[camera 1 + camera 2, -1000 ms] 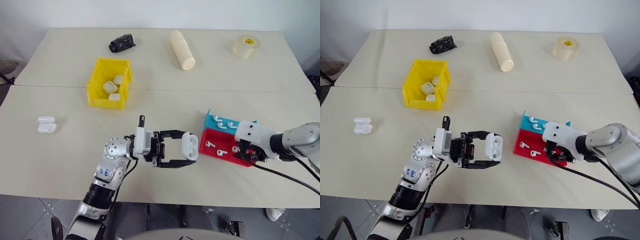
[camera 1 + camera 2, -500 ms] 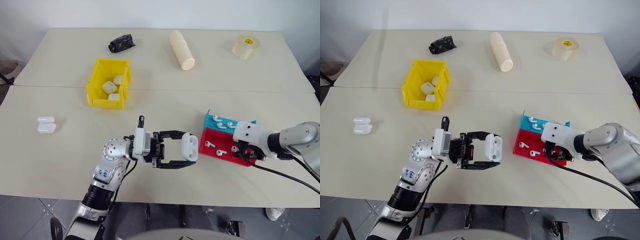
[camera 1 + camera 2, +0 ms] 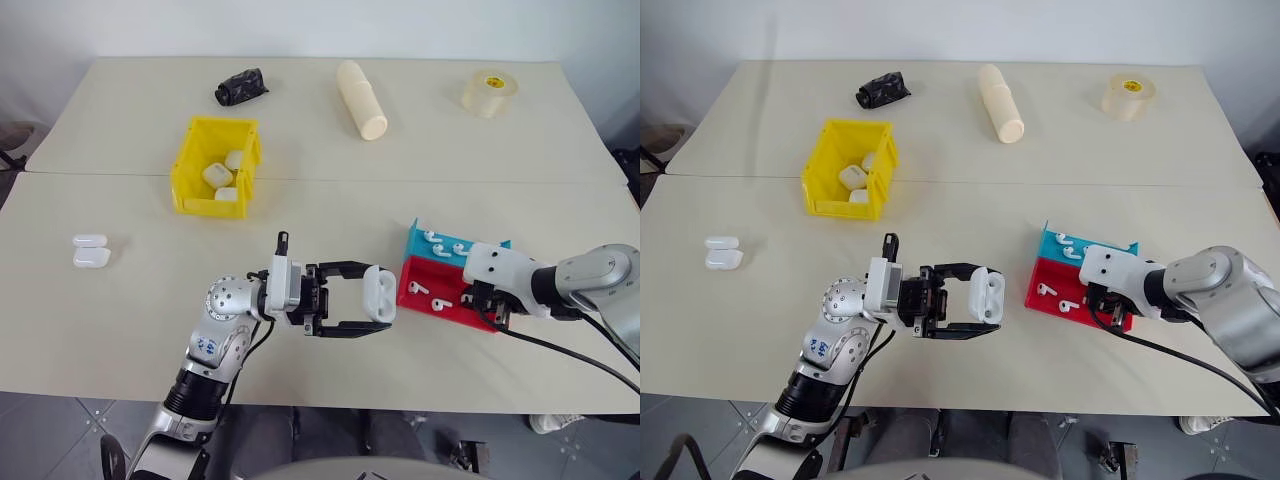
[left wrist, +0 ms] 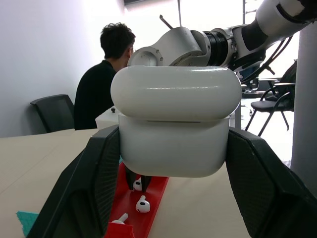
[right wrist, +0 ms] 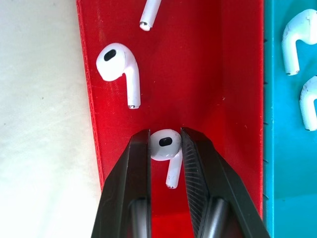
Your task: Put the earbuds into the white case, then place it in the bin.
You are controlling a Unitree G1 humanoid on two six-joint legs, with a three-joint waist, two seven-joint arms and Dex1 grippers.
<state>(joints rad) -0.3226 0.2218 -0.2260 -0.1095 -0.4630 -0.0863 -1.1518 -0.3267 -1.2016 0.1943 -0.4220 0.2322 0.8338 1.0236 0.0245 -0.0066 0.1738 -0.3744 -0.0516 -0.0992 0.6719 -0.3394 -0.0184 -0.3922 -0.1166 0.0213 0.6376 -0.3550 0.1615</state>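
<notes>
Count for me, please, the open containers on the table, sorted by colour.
Yellow bin: 1
Red tray: 1
Blue tray: 1
Total: 3

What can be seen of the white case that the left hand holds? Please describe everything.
The white case is small, glossy and rounded, apparently of smooth plastic. A thin seam separates its lid from the body; the lid is open. It stands upright, gripped at both sides between the two black fingers of the left hand, lifted above the table. Only those fingers touch it. It is beside the red tray.
</notes>
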